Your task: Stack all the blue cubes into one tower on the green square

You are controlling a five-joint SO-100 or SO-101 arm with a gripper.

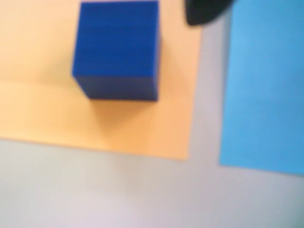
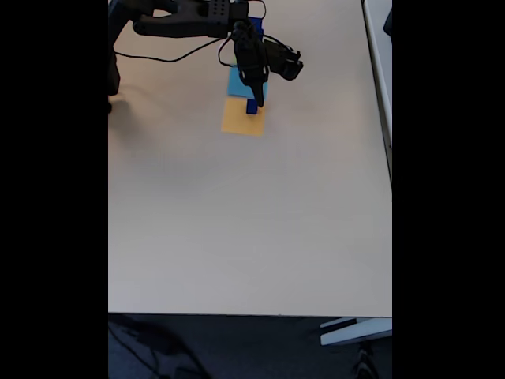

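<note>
Dark blue and solid, a cube (image 1: 116, 47) sits closest to the wrist camera, its top face a slightly brighter blue than the shaded side turned toward the lens, its edges straight though the picture is blurred. It rests on a flat, paper-thin orange square (image 1: 42, 99), toward that square's right half in the wrist view. Just beside the orange patch, across a narrow strip of pale grey bench (image 1: 142, 194), lies a flat light-blue square (image 1: 266, 85). A dark, rounded bit of the black tool (image 1: 204, 12) pokes in at the top edge, between the two patches; whether it is released or clenched cannot be told. In the fixed view the black arm (image 2: 189, 20) reaches across the far end of the bench, and the tool (image 2: 254, 93) hangs just above the small blue cube (image 2: 252, 108) on the orange square (image 2: 237, 122).
</note>
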